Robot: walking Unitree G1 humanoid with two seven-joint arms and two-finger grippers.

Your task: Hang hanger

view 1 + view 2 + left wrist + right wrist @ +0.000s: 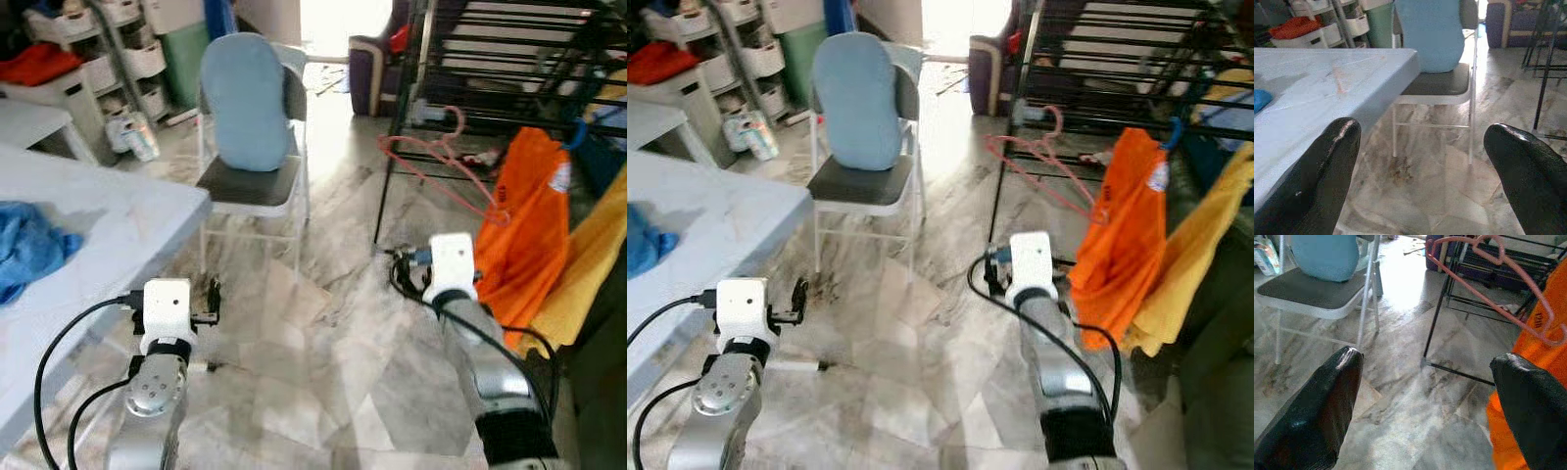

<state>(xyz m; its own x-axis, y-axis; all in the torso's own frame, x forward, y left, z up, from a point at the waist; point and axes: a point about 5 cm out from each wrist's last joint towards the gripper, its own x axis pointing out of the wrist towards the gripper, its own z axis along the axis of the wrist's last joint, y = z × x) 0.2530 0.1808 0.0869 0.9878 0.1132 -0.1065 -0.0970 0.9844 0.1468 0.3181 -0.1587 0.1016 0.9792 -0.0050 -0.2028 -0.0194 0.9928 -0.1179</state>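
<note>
Hanger (441, 157) — a thin pink wire one — hangs on the black drying rack (509, 59), its hook over a rail and its lower corner touching the orange garment (524, 230) beside it. From how it sits, we judge the hanging itself done; what seems left is only to draw our arms clear, and to check that the hook is seated, which we cannot confirm at this size.

Our right gripper (1430, 406) is spread wide and holds nothing, near the rack's foot and below the hanger. Our left gripper (1425, 176) is also wide and empty, low beside the white table (108, 220).

Our head views give the layout: the folding chair (257, 176) with a blue cushion (245, 103) between table and rack, a blue cloth (27, 245) on the table, a yellow fabric (588, 264) beyond the orange garment. Our right wrist view brings the hanger closer — its wire crosses the garment's upper edge. Our left wrist view shows the rack's legs at its right edge, along with the table's edge and the chair legs on the marble floor (1449, 186).
</note>
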